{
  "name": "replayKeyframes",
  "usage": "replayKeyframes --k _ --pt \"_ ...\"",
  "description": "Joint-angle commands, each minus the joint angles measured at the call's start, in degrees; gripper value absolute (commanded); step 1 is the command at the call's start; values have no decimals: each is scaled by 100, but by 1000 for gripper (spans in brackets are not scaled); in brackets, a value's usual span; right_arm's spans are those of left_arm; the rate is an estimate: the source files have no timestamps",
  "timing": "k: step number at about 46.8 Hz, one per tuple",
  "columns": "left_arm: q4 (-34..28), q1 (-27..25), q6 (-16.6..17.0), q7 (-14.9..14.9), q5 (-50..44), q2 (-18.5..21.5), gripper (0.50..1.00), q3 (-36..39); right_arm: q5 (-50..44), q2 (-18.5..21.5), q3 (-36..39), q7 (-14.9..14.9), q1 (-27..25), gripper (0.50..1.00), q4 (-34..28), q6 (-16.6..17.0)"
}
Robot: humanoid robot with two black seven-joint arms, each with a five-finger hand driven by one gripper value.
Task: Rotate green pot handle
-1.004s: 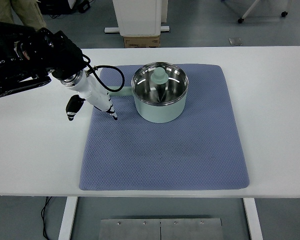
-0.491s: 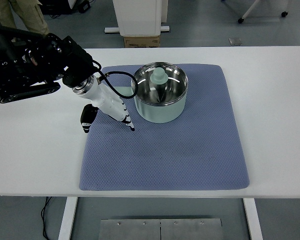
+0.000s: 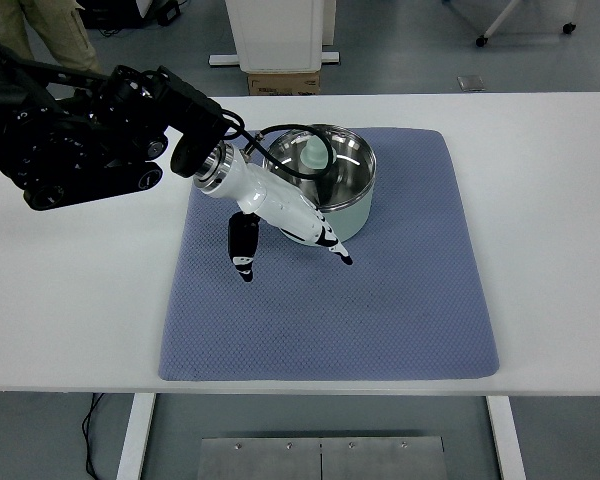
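A pale green pot [image 3: 342,212] with a shiny lid stands on the far middle of a blue mat [image 3: 380,300]. A pale green knob [image 3: 315,153] stands on its lid. My left hand [image 3: 294,262], white with black fingertips, reaches in from the left and lies across the pot's front left side. Its fingers [image 3: 332,243] are spread and point down to the right, and the thumb [image 3: 243,250] hangs apart to the left. It holds nothing. The pot's handle is hidden behind my hand and wrist. The right arm is out of view.
The mat lies on a white table [image 3: 550,200]. A black cable [image 3: 280,135] loops from my wrist over the pot's far left rim. Beyond the table stand a white cabinet and a cardboard box [image 3: 283,82]. A person's legs [image 3: 55,30] show at the top left.
My left arm has swung right and forward across the mat. The hand went from left of the pot's handle to in front of the pot, and now covers the handle.
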Motion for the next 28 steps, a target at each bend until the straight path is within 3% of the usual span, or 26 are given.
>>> replayKeyframes --k 1,13,28 --pt "-10 24 -88 -1 -87 1 1000 -124 0 0 0 0 0 1000 0 0" --pt "139 51 -132 61 -1711 10 1000 -458 0 0 0 0 0 1000 0 0" --pt "1360 200 -62 43 -5271 1 1000 -458 0 0 0 0 0 1000 0 0"
